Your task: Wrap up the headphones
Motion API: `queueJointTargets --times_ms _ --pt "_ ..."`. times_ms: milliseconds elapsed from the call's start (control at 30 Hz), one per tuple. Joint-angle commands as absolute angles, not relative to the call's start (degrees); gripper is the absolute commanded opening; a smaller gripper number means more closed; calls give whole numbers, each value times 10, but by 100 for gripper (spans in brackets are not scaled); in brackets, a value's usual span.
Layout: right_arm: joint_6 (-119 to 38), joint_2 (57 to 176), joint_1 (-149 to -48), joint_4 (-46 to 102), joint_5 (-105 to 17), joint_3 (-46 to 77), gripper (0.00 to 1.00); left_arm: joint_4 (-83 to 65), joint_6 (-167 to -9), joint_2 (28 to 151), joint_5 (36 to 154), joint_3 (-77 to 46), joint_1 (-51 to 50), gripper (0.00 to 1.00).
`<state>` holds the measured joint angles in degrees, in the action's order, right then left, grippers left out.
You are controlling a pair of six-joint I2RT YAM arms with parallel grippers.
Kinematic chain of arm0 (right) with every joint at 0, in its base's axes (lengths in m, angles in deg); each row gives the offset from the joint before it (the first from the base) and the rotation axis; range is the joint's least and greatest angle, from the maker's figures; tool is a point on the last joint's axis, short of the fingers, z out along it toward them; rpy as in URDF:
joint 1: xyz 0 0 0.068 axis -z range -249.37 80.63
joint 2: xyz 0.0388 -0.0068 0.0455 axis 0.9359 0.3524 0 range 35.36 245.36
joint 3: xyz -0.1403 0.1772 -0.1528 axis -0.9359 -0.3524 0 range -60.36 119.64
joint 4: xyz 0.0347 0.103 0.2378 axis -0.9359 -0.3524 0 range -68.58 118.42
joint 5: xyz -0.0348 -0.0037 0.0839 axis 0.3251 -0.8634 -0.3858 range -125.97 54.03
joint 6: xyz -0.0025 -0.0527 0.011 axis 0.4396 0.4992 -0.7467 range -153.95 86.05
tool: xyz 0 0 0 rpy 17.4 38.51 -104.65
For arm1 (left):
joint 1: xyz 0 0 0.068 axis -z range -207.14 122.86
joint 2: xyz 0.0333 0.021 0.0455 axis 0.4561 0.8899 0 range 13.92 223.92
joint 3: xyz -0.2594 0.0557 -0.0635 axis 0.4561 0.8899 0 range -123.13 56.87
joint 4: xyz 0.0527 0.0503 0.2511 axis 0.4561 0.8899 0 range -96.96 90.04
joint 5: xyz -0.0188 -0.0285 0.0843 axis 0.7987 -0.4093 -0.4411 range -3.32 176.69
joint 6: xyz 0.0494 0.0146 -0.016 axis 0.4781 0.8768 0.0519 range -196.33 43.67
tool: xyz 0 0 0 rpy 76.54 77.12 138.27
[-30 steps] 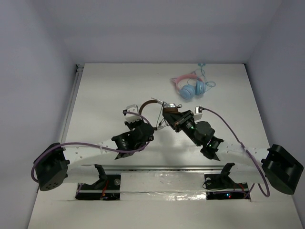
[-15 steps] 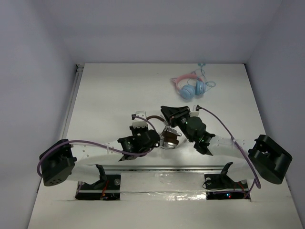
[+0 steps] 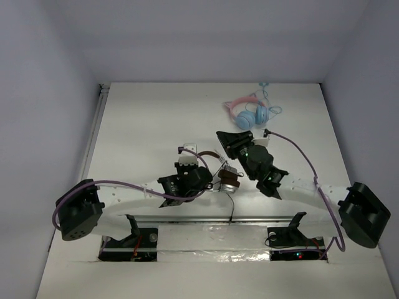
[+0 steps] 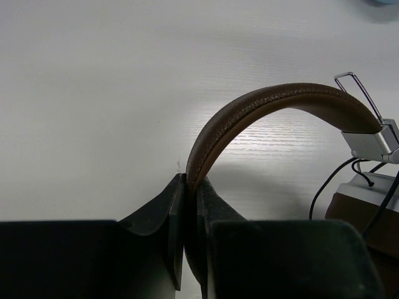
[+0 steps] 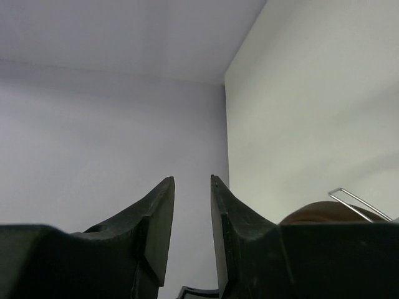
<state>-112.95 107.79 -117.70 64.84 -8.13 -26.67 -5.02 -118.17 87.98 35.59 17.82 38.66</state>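
The headphones (image 3: 222,178) have a brown headband (image 4: 280,103), a silver yoke (image 4: 374,140) and a brown earcup (image 4: 368,215). My left gripper (image 3: 194,160) is shut on the headband's end (image 4: 190,180) and holds the headphones off the table. The thin dark cable (image 3: 230,207) dangles from the earcups toward the near edge; it also shows in the left wrist view (image 4: 324,187). My right gripper (image 3: 223,136) is open and empty just right of the headband, with its jaws (image 5: 192,180) aimed at the back wall. A bit of headband (image 5: 315,212) shows beside it.
Small pink-and-light-blue headphones (image 3: 249,113) lie at the back right of the white table (image 3: 143,124). A rail (image 3: 92,137) runs along the left edge. Grey walls enclose the back and both sides.
My left gripper has carried the headphones right and toward the near edge. My right gripper has drawn back from them and tilted up. The cable now hangs lower.
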Motion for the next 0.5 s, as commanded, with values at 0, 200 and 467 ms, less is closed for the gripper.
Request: queueJointTargets --times_ms 0,200,467 --pt "-1042 1014 -1173 596 -23 -228 35 -105 -1180 898 354 168 371 0" --pt "-911 917 -1167 451 23 -202 5 -214 -1145 951 369 173 327 0" --pt "-771 773 -1167 270 -10 -180 0 -344 -1110 1024 428 170 260 0"
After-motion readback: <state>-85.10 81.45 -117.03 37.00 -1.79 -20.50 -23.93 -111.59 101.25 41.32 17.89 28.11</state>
